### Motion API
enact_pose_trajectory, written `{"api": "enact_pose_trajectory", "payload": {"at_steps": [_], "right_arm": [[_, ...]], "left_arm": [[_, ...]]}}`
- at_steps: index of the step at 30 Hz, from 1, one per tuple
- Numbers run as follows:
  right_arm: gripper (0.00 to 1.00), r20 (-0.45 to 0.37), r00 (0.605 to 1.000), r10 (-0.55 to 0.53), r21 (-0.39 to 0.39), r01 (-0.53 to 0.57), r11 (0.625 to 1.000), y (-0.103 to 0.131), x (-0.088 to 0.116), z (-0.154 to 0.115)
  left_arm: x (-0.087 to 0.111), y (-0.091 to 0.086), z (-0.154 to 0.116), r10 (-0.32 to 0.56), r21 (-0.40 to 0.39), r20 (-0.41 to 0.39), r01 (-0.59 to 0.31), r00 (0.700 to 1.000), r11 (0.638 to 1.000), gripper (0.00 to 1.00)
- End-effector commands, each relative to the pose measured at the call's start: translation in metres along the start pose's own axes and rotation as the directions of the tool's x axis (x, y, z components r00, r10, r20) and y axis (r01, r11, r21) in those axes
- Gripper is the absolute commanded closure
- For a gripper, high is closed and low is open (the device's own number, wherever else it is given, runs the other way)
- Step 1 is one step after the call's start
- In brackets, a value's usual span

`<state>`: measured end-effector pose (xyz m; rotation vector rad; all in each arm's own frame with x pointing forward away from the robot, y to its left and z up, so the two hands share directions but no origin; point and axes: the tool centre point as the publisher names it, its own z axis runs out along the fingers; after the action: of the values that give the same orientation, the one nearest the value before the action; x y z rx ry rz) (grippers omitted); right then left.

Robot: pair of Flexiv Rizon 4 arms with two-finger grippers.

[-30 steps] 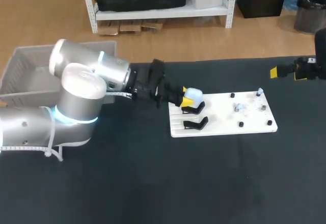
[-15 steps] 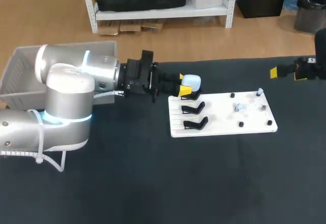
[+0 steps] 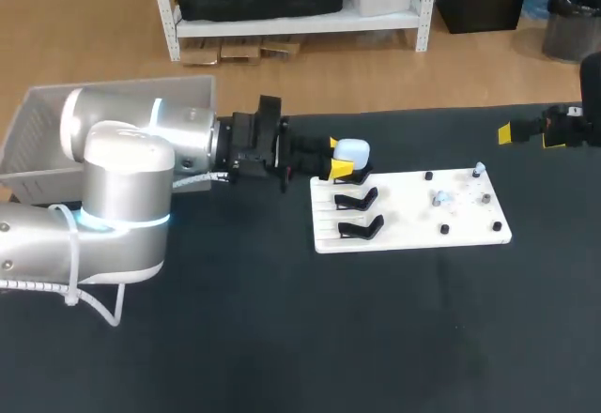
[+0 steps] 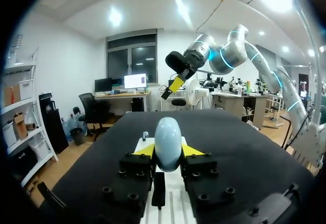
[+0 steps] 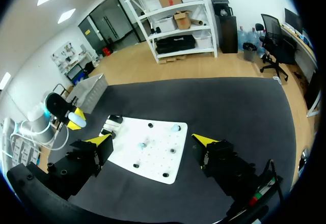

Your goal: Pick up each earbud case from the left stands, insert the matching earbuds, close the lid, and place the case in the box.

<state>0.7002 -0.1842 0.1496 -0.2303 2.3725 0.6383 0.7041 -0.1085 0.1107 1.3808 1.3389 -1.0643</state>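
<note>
One pale-blue earbud case (image 4: pixel 168 141) is seen clamped between both yellow tips of the left gripper (image 4: pixel 168 151) in its wrist view. Three empty black stands (image 3: pixel 357 198) are counted from overhead on the white board (image 3: pixel 460 230), just beside the lifted case. The right gripper (image 5: pixel 154 141) is shown spread wide.

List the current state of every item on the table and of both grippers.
left gripper: shut on the earbud case
earbud case: lid looks closed, held off the table
right gripper: open, empty
stands: empty
earbuds: loose on the white board, not inserted
box: no case visible inside
</note>
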Motion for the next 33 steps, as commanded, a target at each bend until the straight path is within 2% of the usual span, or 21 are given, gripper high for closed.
{"api": "enact_pose_trajectory", "payload": {"at_steps": [1, 8, 13, 22, 33], "right_arm": [[0.0, -0.001, 1.0, -0.001, -0.003, 0.001, 1.0, -0.001, 0.0, 0.0], [0.0, -0.001, 1.0, -0.001, -0.003, 0.001, 1.0, -0.001, 0.0, 0.0], [0.0, -0.001, 1.0, -0.019, -0.015, 0.019, 1.0, 0.005, 0.002, -0.004], [0.0, -0.004, 0.99, -0.139, -0.102, 0.137, 0.985, 0.069, 0.021, -0.022], [0.0, -0.083, 0.974, -0.212, -0.133, 0.2, 0.971, 0.114, 0.042, -0.008]], "left_arm": [[0.001, -0.001, 0.0, 0.003, -0.006, 0.004, -0.002, 1.0, 1.0, 1.0], [-0.008, -0.01, 0.001, 0.028, -0.039, 0.088, -0.025, 0.996, 0.999, 1.0], [-0.002, -0.015, 0.004, 0.006, -0.022, 0.127, -0.003, 0.992, 1.0, 1.0], [-0.001, -0.022, 0.013, -0.022, 0.036, 0.147, 0.017, 0.989, 0.999, 1.0], [0.003, -0.026, 0.02, -0.057, 0.065, 0.132, 0.049, 0.99, 0.997, 1.0]]}}
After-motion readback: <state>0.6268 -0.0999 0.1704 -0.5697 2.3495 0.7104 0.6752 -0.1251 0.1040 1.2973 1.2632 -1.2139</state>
